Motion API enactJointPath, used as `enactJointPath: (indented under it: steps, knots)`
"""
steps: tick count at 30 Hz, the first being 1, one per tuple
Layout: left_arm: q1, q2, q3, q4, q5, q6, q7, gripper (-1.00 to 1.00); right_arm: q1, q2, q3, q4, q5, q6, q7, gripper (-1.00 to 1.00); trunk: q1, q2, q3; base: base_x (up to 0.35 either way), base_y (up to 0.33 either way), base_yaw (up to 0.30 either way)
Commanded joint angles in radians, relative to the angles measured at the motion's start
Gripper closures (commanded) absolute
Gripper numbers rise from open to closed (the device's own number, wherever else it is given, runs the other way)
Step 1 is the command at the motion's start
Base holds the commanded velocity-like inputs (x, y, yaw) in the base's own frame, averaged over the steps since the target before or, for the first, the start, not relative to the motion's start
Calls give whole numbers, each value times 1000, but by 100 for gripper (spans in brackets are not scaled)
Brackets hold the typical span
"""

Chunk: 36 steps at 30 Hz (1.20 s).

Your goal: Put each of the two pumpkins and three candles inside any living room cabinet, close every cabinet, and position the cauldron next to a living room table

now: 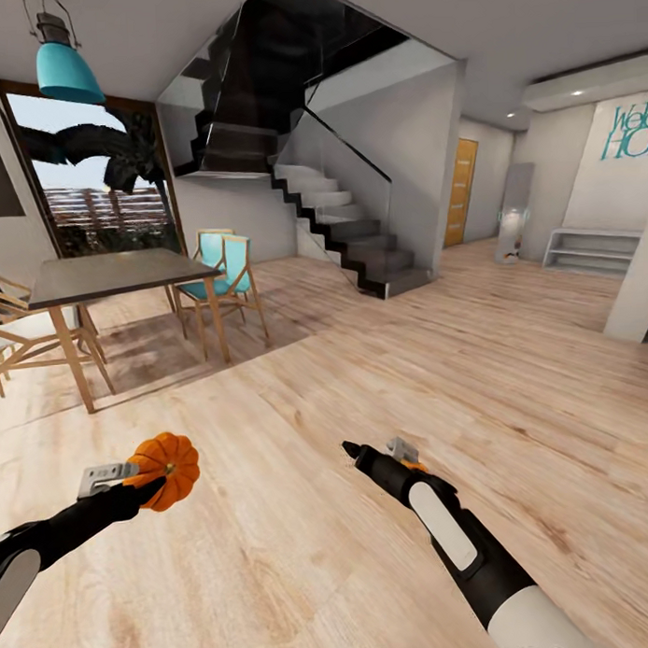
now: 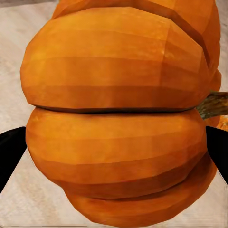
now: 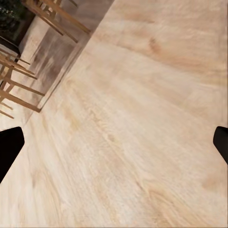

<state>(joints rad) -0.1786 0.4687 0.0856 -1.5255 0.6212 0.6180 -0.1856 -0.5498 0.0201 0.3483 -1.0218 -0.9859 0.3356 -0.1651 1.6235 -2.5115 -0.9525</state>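
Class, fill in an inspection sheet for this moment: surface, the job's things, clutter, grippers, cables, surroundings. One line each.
Surface: bare light wood floor.
Job's things: two pumpkins, orange, one on the floor mostly hidden behind the right gripper, one off the floor in the left gripper; stem visible in the left wrist view.
Clutter: nothing seen.
Grippers: left gripper shut on the pumpkin; right gripper open, empty, fingers wide apart over floor.
Cables: nothing seen.
Surroundings: dining table with wooden chairs at left, staircase ahead, teal pendant lamp, low white shelf at far right.

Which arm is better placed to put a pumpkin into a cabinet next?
Left. The left gripper is shut on the pumpkin, carried above the wood floor. The right gripper is open with nothing between its fingers.
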Motion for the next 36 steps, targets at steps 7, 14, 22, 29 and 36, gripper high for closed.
enactJointPath:
  steps: [7,14,22,29,36]
  knots:
    - [2,-24,-28,1,11,2,38,100,1,-40,-39,38,28,-21,-48,-100,0,-1,-1,82,0,0]
    - [2,-39,-30,1,12,2,40,100,1,-71,-78,77,37,-60,-62,-100,0,-1,-1,212,0,0]
    - [2,-39,-31,1,12,2,38,100,1,-72,-123,111,29,-82,-62,-100,0,-1,-1,328,0,0]
    - [2,-39,-40,1,12,2,35,100,1,-72,-189,111,24,-80,-59,-100,0,-1,1,333,0,-53]
    - [2,-38,-38,6,8,2,-42,100,1,-72,-189,111,24,-77,-59,-100,0,-1,9,326,-33,-204]
